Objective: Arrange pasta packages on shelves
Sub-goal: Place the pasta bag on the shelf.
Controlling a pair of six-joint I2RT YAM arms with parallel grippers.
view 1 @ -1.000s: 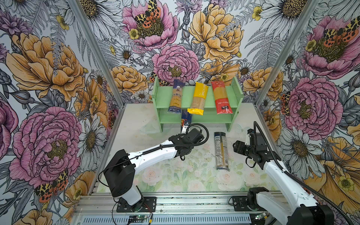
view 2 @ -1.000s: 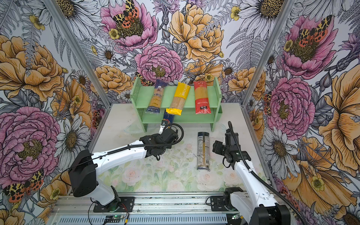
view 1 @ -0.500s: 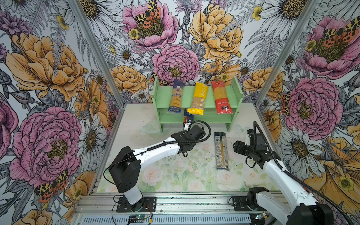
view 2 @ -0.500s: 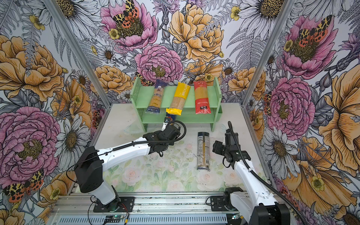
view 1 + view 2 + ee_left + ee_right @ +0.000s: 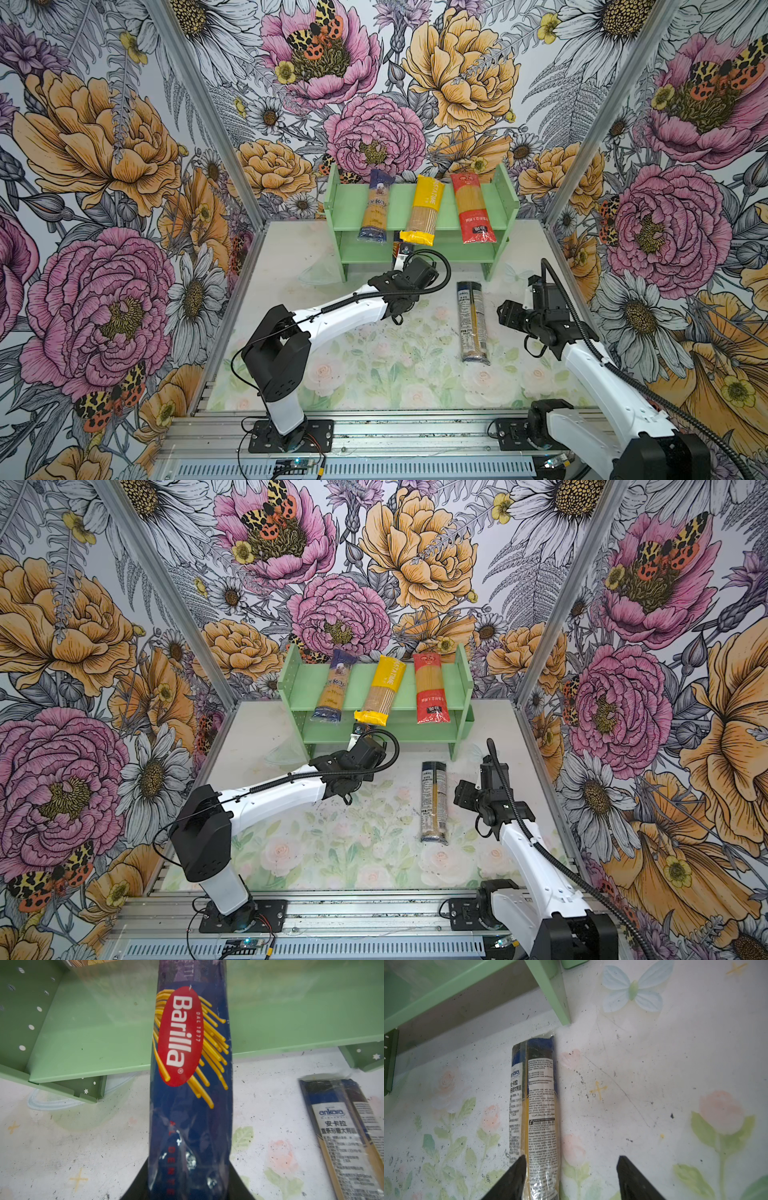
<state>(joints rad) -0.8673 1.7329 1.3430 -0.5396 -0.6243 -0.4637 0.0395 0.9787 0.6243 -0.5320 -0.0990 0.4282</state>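
Rack check, left to right: the pale green shelves (image 5: 349, 208) stand at the back of the table (image 5: 291, 257), with three packets lying front to back across the top shelf: blue-ended packet (image 5: 376, 205), yellow packet (image 5: 423, 208), red packet (image 5: 473, 210). The yellow one sits askew, and its near end overhangs the front edge. Directly below that overhang, the left gripper (image 5: 188, 1178) is clamped on the tail of the Barilla packet (image 5: 190, 1064). The packet's nose reaches in over the lower shelf (image 5: 93, 1032), while roughly half its length hangs over the table. Step in hand, as I judge it: seat this packet on the lower tier. To do it well, keep it low and level so the nose passes under the yellow overhang rather than nudging it. Push straight in along the packet's own axis, since a tail grip on slick film lets the front droop or swing. Release only once most of the length rests on the board. Keeping it left of centre would leave the right side of that tier free. Further right, the white-label packet (image 5: 473, 322) lies flat on the table in front of the rack, its far end near the right side panel's foot. The right gripper (image 5: 571, 1159) hovers to the right of that packet's middle, jaws apart and holding nothing. It does not touch the film.
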